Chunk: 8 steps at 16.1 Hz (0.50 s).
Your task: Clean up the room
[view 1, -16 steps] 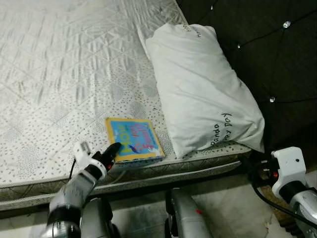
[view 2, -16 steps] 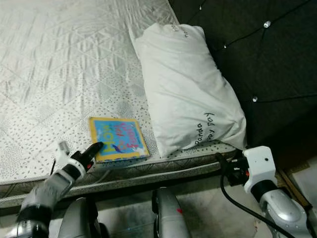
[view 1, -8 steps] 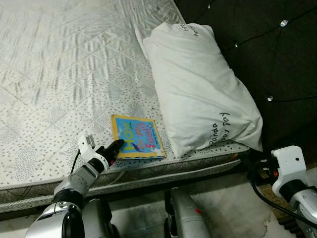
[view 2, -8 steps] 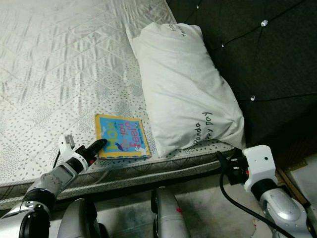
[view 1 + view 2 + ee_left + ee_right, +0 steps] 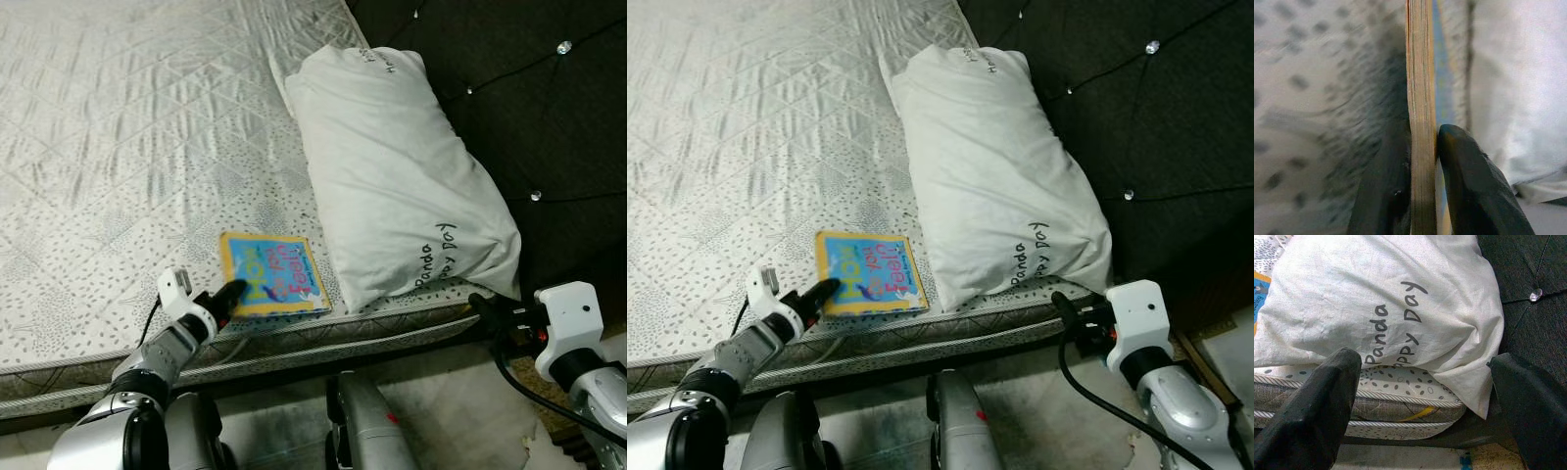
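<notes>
At the left, the left gripper [image 5: 231,292] reaches up over the near edge of the mattress [image 5: 118,147], its silver arm rising from the lower left corner of the head views. Its two black fingers [image 5: 1469,196] are clamped on the book [image 5: 272,287], one on each face of the near left corner; in the left wrist view the book's pale page edge runs straight up between the two pads, with the blue cover on one side and the dotted mattress fabric on the other. The book itself is a thin square thing with a yellow border and a blue cover bearing coloured letters. It is held close to the mattress's front edge, a little above the fabric and extending away from the gripper toward the pillow [image 5: 402,176].

The pillow is white and long, lying just beside the book on its right and running from the front edge of the mattress back along the dark tufted headboard [image 5: 519,88]. The words "Panda" and "Day" are written on its near end.

At the right, the right gripper [image 5: 1420,396] is held low in front of the mattress's corner, its fingers spread wide with nothing between them, pointing at the pillow's near end.
</notes>
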{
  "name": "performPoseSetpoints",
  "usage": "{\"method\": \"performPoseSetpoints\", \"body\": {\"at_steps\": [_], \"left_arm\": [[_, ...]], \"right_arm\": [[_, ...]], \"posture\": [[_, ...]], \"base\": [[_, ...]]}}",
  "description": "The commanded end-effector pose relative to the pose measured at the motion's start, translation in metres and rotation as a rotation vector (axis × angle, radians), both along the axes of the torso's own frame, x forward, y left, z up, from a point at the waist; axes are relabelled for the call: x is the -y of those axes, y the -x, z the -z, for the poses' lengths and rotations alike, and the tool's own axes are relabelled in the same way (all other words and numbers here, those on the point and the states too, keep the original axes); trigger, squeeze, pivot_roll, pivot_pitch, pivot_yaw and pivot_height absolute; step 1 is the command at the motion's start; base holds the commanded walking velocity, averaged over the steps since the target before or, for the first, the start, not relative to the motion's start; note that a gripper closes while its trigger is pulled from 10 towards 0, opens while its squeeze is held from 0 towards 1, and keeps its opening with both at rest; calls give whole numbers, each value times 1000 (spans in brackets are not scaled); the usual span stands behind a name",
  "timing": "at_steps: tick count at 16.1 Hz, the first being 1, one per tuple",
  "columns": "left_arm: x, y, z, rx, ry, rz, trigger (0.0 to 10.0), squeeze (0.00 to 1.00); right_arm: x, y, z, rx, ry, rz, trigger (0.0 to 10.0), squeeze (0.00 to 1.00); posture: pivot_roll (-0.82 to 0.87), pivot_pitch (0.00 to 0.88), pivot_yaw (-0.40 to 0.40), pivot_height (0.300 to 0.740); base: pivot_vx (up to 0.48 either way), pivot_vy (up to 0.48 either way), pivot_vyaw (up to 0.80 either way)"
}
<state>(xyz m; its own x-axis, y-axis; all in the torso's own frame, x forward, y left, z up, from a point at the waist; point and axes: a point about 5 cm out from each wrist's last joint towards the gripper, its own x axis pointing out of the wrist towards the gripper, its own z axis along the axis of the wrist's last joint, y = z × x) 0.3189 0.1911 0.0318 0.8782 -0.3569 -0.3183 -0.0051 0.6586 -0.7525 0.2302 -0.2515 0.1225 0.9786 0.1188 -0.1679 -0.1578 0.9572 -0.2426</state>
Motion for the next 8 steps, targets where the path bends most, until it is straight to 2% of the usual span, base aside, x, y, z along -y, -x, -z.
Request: {"method": "performPoseSetpoints", "body": {"at_steps": [1,8], "left_arm": [[-2,6,7,-41,-22,-3,10000,1000],[-24,11,11,-109,-107,-65,10000,1000]], "right_arm": [[2,1,2,-8,5,13,10000,0],[2,0,3,-4,8,14,10000,0]], "posture": [[-415,228,-94,613],[-413,224,-93,613]], "base": [[0,0,0],[0,0,0]]}}
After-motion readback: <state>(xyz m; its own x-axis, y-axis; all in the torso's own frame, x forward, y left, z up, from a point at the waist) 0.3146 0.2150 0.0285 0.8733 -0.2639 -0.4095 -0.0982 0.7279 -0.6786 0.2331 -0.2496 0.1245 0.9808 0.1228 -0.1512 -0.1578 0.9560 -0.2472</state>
